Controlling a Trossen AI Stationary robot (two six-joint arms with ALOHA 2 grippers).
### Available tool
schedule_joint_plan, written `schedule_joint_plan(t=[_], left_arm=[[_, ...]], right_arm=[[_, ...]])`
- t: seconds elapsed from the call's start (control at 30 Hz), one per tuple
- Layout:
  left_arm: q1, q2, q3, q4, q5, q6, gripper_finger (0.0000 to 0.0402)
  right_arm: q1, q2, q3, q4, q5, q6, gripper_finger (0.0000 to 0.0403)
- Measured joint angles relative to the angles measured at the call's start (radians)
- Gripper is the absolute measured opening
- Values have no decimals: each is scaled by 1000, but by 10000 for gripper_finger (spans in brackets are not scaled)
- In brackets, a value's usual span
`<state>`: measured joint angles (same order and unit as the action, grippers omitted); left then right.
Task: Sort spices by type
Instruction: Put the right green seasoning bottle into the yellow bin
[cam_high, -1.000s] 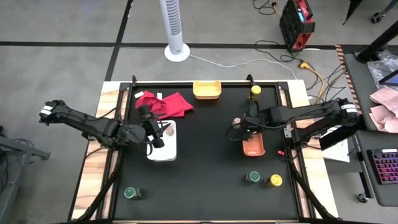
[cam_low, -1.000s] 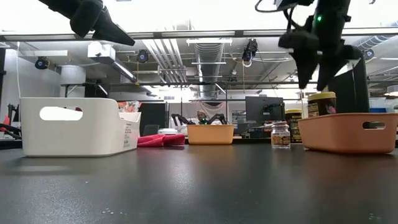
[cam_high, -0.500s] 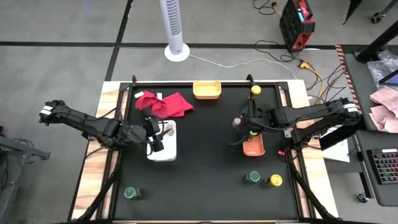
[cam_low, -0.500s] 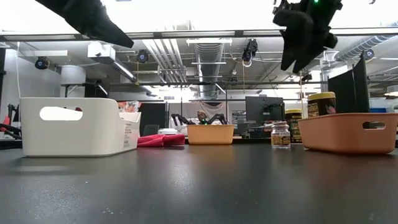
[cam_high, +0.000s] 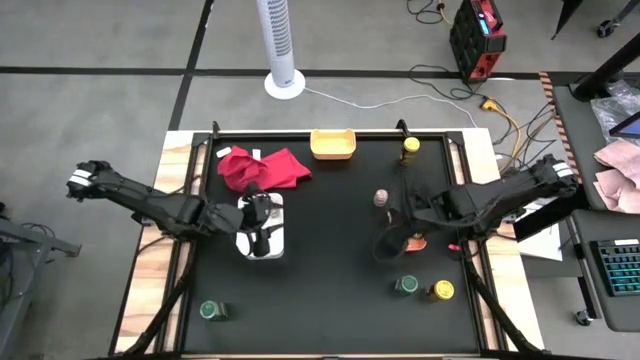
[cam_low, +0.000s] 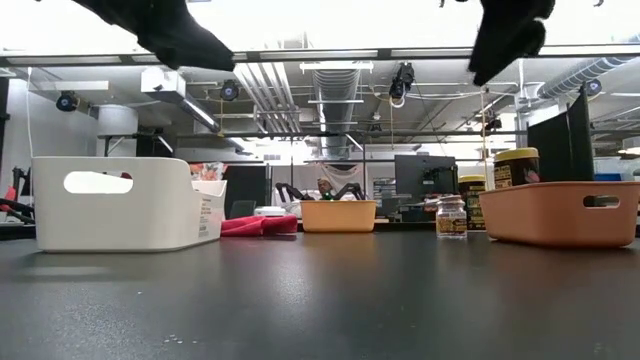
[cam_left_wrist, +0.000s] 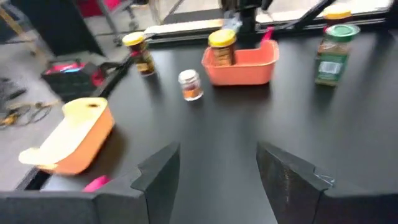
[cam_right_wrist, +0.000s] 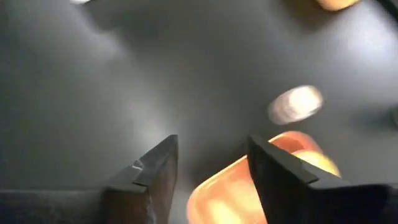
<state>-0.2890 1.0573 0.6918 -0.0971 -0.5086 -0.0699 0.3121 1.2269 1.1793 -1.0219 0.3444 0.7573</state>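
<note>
Covering the table is a black mat (cam_high: 330, 290), with grey floor and a white tower fan (cam_high: 279, 45) beyond. Visible are 3 trays and 6 spice jars: 1 yellow-lidded jar (cam_left_wrist: 221, 47) in the orange tray (cam_left_wrist: 241, 65), 5 on the mat. Left gripper (cam_left_wrist: 217, 171) above the white tray (cam_high: 262, 240) and right gripper (cam_right_wrist: 208, 165) above the orange tray both stand apart, empty.

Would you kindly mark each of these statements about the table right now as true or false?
1. A yellow-lidded jar sits in the orange tray. True.
2. The red cloth lies inside the white tray. False: it lies on the table beside that tray.
3. The left gripper is open and empty. True.
4. The yellow tray holds three jars. False: no jar shows in it.
5. A green-lidded jar stands alone near the table's front left corner. True.
</note>
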Motion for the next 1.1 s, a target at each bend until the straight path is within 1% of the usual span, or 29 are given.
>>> schedule_joint_plan(t=[0.13, 0.27, 0.33, 0.4, 0.5, 0.6, 0.67, 0.77, 0.87, 1.1], left_arm=[[0, 71, 0, 101, 3, 43, 196], [0, 117, 0, 194, 3, 119, 196], [0, 131, 0, 243, 3, 162, 196], [1, 135, 0, 271, 3, 204, 196], [2, 130, 0, 292, 3, 243, 196], [3, 124, 0, 298, 2, 261, 196], [3, 122, 0, 299, 3, 263, 196], [3, 122, 0, 298, 2, 265, 196], [3, 122, 0, 298, 2, 271, 196], [4, 122, 0, 299, 1, 297, 196]], right_arm=[[108, 5, -2, -2, -119, 102, 134], [220, 7, -3, -23, -227, 281, 66], [269, 7, -3, -34, -248, 373, 29], [314, 7, -6, -45, -234, 436, 18], [364, 22, -7, -43, -209, 478, 24], [394, 58, -8, -50, -206, 499, 33], [397, 91, -8, -52, -233, 502, 41], [397, 142, -8, -59, -307, 524, 59], [389, 170, -8, -76, -345, 560, 90], [388, 183, -9, -74, -346, 625, 187]])
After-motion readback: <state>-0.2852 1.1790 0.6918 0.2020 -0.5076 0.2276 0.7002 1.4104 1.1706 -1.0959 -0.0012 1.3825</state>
